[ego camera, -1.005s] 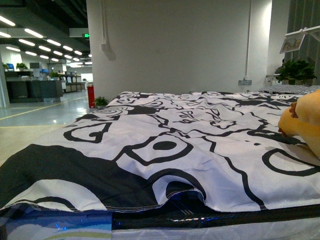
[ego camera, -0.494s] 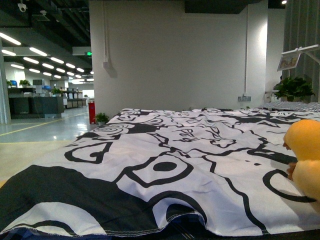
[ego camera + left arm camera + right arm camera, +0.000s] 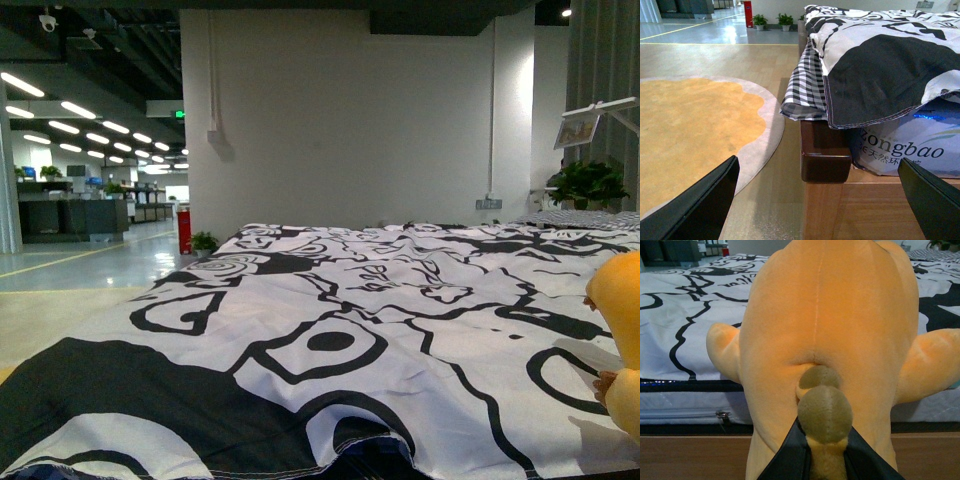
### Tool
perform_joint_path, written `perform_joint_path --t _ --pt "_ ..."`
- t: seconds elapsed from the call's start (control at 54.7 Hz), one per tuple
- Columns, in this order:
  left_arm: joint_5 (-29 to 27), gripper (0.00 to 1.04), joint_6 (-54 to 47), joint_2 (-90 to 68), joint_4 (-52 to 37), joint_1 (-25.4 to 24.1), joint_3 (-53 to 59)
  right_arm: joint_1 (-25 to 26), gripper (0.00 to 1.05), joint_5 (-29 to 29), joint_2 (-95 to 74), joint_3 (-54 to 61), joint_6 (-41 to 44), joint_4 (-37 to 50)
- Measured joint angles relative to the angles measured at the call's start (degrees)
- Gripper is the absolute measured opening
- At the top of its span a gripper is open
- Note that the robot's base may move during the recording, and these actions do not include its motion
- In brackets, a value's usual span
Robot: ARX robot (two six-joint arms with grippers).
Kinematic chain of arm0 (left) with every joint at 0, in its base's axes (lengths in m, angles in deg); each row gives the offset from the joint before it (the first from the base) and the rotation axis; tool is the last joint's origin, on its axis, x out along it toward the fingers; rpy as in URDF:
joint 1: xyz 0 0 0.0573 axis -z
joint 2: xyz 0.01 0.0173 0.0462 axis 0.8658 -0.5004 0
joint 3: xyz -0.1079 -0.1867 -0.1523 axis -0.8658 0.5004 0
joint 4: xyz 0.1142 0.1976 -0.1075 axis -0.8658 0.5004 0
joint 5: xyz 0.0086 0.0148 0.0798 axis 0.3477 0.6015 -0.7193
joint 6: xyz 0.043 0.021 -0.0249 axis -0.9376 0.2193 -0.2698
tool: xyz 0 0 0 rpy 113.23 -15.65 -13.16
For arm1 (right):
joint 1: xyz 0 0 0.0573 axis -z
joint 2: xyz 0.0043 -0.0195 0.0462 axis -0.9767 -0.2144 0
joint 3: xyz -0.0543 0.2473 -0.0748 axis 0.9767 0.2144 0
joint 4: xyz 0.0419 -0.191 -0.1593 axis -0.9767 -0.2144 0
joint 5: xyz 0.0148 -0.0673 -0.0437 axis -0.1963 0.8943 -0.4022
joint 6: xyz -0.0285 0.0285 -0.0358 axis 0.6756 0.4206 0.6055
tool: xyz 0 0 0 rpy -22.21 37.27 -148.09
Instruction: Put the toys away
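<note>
Plush toy (image 3: 825, 315): orange-yellow, soft, rounded back with a centre seam, two stubby limbs sticking out sideways, olive-brown tail (image 3: 825, 412). Right gripper (image 3: 825, 460) is clamped on the tail; its black fingers (image 3: 785, 457) press in from both sides and the body fills most of the right wrist view. In the front view only a sliver of the toy (image 3: 620, 300) shows, over the bed's right edge near the near-right corner.

Around it:
- black-and-white duvet (image 3: 330, 340) covers the bed, rumpled, front hem lifted in one fold
- behind the toy, the duvet stops above the mattress side and the wooden bed frame (image 3: 695, 457) below it
- left gripper (image 3: 817, 162) is wide open and holds nothing, off the bed's corner post (image 3: 825, 150)
- checked sheet (image 3: 807, 85) hangs over that corner; plastic-wrapped mattress (image 3: 900, 145) printed "zongbao"
- round orange rug (image 3: 690, 130) on the wood floor beside the bed
- potted plant (image 3: 585, 185) past the far-right corner, red cylinder (image 3: 184, 225) by the white wall (image 3: 350, 120)

Whether the toy touches the duvet I can't tell.

Versus 0.5 s ago: toy sits lower and further right in the front view, less of it shows. Versus 1 s ago the mattress edge at the bottom has dropped out of view and more ceiling shows.
</note>
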Motion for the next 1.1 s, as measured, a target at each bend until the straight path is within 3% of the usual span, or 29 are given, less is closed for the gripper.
perform_joint_path --t 0.859,0.969,1.097 --pt "0.0 0.99 0.0 0.0 0.0 0.0 0.0 0.0 0.09 0.1 13.8 3.3 0.0 -10.1" --pt "0.0 0.99 0.0 0.0 0.0 0.0 0.0 0.0 0.09 0.1 21.1 3.2 0.0 -18.9" --pt "0.0 0.99 0.0 0.0 0.0 0.0 0.0 0.0 0.09 0.2 23.5 3.2 0.0 -20.2"
